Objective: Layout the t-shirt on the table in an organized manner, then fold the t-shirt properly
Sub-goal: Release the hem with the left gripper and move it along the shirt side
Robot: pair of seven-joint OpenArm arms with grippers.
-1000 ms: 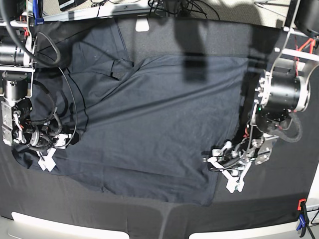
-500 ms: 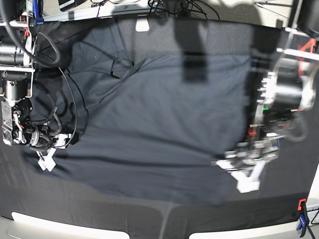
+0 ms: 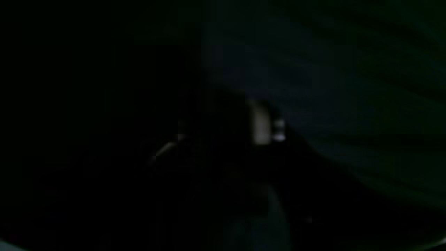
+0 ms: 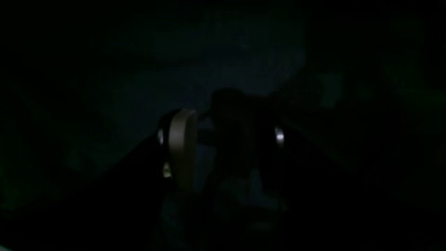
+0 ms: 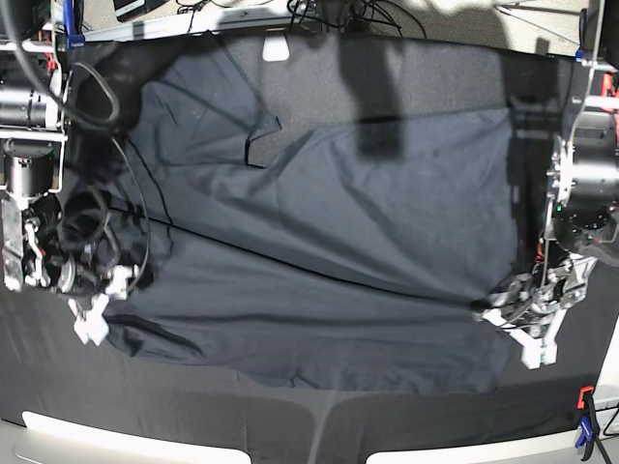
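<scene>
The dark grey t-shirt [image 5: 319,251] lies spread wide over the black table [image 5: 416,82], with one long crease running from its left side down to the right. My left gripper [image 5: 527,340] sits at the shirt's lower right edge. Its wrist view is dark and blurred, showing one pale finger [image 3: 259,122] against fabric [image 3: 331,87], so its state is unclear. My right gripper [image 5: 92,319] rests at the shirt's lower left corner. Its fingers [image 4: 181,146] stand apart, and no cloth shows pinched between them.
An orange-and-blue clamp [image 5: 584,425] grips the front right table edge. A blue clamp [image 5: 73,39] sits at the back left. A white tab [image 5: 277,48] lies at the back edge. Cables [image 5: 87,222] hang from the right arm over the shirt's left side.
The left gripper swept to the right, and the shirt slid and stretched that way with it. The shirt's lower left edge drew in to the right, while the right gripper stayed put.
</scene>
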